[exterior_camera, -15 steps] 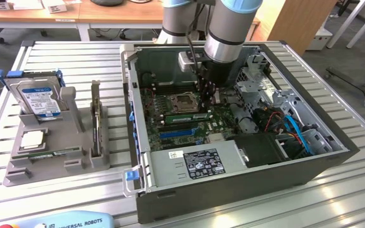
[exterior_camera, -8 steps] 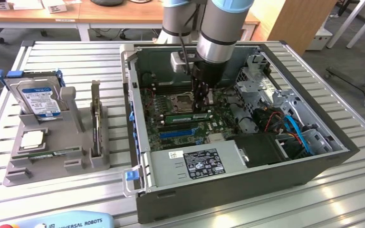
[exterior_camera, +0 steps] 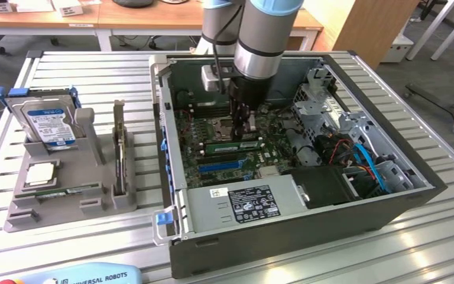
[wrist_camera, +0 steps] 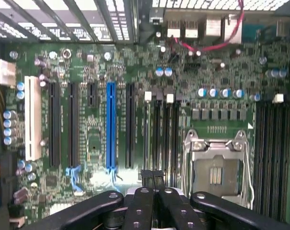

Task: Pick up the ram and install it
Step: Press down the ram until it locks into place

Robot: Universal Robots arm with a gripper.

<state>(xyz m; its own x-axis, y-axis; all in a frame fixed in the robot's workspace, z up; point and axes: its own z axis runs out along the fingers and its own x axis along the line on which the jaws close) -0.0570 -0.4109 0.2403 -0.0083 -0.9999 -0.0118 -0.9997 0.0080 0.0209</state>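
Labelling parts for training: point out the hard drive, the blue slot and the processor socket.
hard drive (exterior_camera: 52, 123), exterior view, its label.
blue slot (wrist_camera: 110, 124), wrist view, mid-length.
processor socket (wrist_camera: 217, 175), wrist view, centre opening.

A slatted metal table (exterior_camera: 93, 71) carries an open computer case (exterior_camera: 290, 236) and a grey holder (exterior_camera: 61, 207).

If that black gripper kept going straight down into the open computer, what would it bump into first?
Probably the green motherboard, around the memory slots beside the empty silver processor socket. The shut gripper already sits close above it; exact depth is unclear.

Closed hand (wrist_camera: 153, 184) just above green motherboard (wrist_camera: 221, 103), near blue slot (wrist_camera: 110, 127) and empty processor socket (wrist_camera: 217, 165).
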